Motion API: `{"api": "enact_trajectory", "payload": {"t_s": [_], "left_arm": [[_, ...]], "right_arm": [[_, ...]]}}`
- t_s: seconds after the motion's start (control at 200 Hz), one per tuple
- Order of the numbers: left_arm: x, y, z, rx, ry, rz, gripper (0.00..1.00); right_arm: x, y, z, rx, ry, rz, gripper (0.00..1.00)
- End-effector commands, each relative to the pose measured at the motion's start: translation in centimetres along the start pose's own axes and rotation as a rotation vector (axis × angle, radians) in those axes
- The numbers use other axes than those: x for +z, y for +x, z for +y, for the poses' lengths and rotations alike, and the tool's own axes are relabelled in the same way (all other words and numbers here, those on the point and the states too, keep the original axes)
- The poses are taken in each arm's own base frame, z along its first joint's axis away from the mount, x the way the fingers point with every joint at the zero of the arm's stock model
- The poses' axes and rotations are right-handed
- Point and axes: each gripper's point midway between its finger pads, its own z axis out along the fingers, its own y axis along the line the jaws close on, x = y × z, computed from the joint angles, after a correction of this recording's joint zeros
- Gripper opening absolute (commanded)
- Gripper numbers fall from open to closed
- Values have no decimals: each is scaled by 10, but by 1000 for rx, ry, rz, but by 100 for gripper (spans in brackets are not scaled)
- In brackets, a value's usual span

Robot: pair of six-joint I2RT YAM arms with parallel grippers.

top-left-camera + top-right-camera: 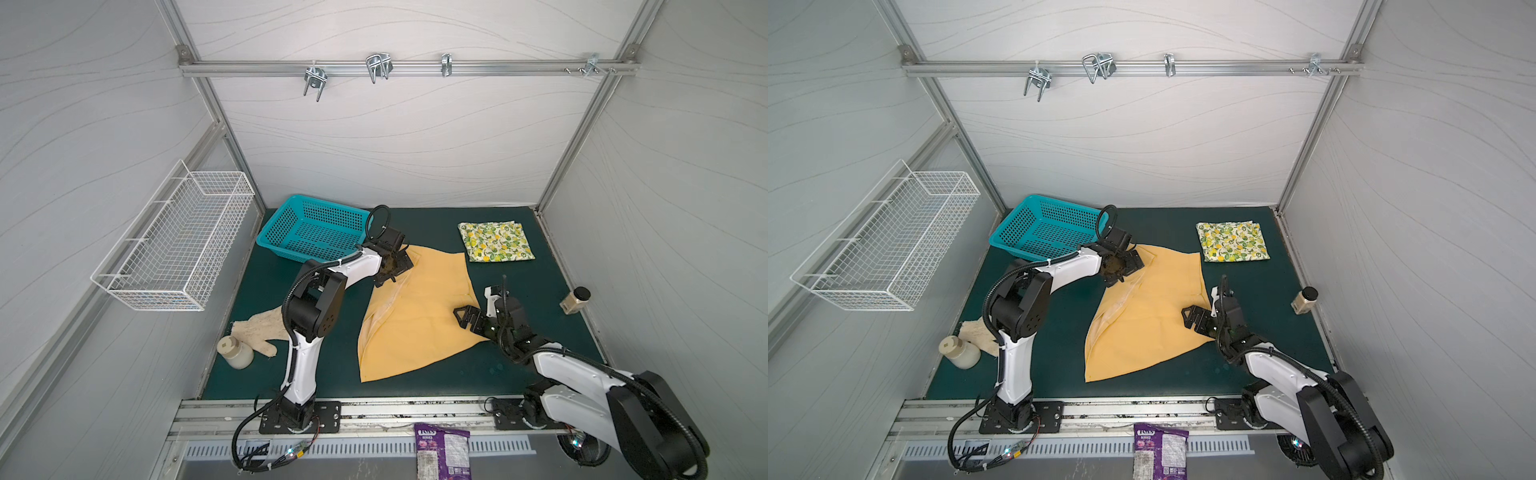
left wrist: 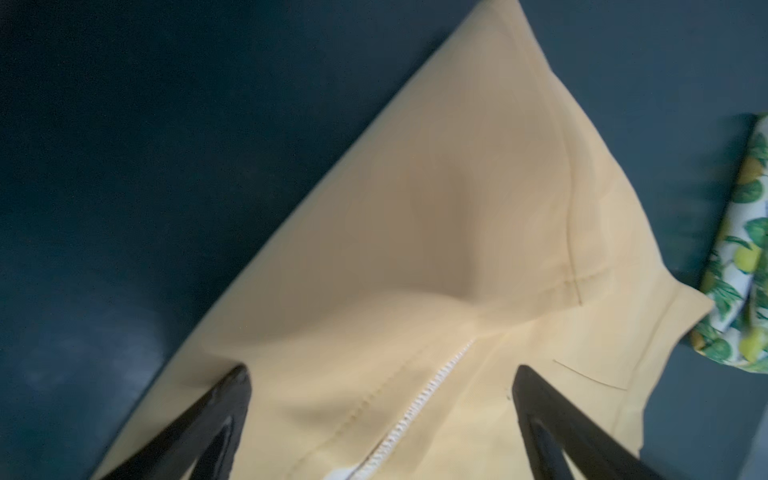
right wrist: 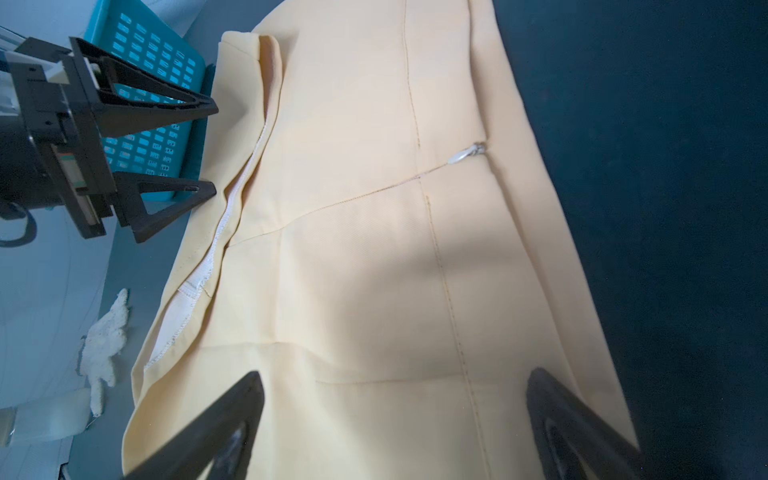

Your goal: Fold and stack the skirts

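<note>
Lying spread in the middle of the dark green bench (image 1: pixel 324 374), the mustard skirt (image 1: pixel 419 320) is flat and unfolded in both top views. It is wide at the near hem and narrows toward the far side, with a white zip (image 2: pixel 419 395) running near its left edge. Folded into a neat rectangle, the lemon-print skirt (image 1: pixel 496 242) sits at the far right of the bench, just beyond the mustard skirt's far right corner. A strip of bare bench shows between the two, so they are not stacked.

The left end effector (image 2: pixel 380 376) points down over the far left corner of the mustard skirt, next to the blue basket (image 1: pixel 316 232). Its jaws stand wide apart with nothing between them but the cloth below; whether the tips touch the cloth I cannot tell. The right end effector (image 3: pixel 395 376) is low over the skirt's right side, near the corner there, with jaws equally wide and gripping nothing.

Off to the left, a beige glove (image 1: pixel 262 328) lies beside a cream bottle (image 1: pixel 236 353) at the bench's near left corner. A small jar with a dark lid (image 1: pixel 575 299) stands near the right edge of the bench, well apart from both skirts — and a white wire basket (image 1: pixel 178 257) hangs on the left wall
</note>
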Motion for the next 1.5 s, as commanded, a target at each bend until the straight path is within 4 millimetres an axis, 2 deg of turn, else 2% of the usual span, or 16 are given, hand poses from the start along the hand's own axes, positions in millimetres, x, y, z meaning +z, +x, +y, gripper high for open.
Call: {"api": "enact_trajectory", "payload": {"t_s": [0.0,0.255,0.405,0.515,0.6,0.81,1.096,1.236,1.496], "left_arm": [[-8,-13,25,105,-159,-14,99],[-45,-42,9,205,-187,-86,99],[-66,-40,-34,329,-122,-136,99],[-76,-37,-69,499,-193,-208,99],[-65,-32,-80,556,-257,-196,99],[-29,-27,-79,541,-313,-139,99],[6,-23,-71,535,-348,-114,98],[14,-20,-75,509,-320,-107,98],[15,-13,-81,503,-278,-90,97]], "right_arm": [[-6,34,-31,39,113,103,99],[-11,38,-30,37,103,102,99],[-8,41,-31,32,113,107,99],[-5,41,-30,35,111,114,99],[-5,40,-28,38,105,112,99],[-11,36,-24,38,93,90,99],[-19,32,-17,36,69,71,99],[-20,33,-17,44,59,70,99],[-21,37,-19,48,51,69,99]]}}
